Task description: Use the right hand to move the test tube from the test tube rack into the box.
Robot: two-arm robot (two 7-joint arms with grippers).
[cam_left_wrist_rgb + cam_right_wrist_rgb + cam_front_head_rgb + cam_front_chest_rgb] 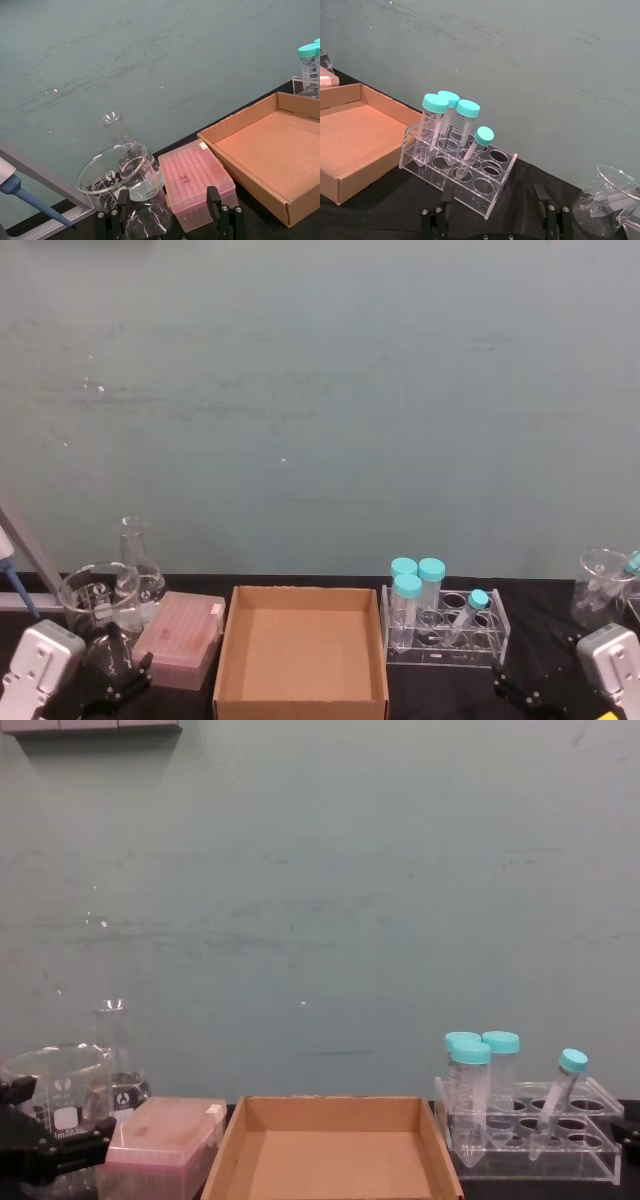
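Observation:
The slim test tube (466, 618) with a small teal cap leans in a hole near the right end of the clear rack (495, 645); it also shows in the right wrist view (472, 152) and the chest view (555, 1095). The brown cardboard box (228, 640) lies just left of the rack and holds nothing. My right gripper (522, 690) sits low at the table's front right, short of the rack (470, 192), open with nothing between its fingers (540, 197). My left gripper (115, 685) rests open at the front left, near the glassware.
Three wider teal-capped tubes (415, 590) stand at the rack's left end. A pink plastic box (180, 640), a glass beaker (95, 600) and a flask (135, 560) sit left of the cardboard box. Another beaker (600, 585) stands at the far right. A pipette (30, 200) lies far left.

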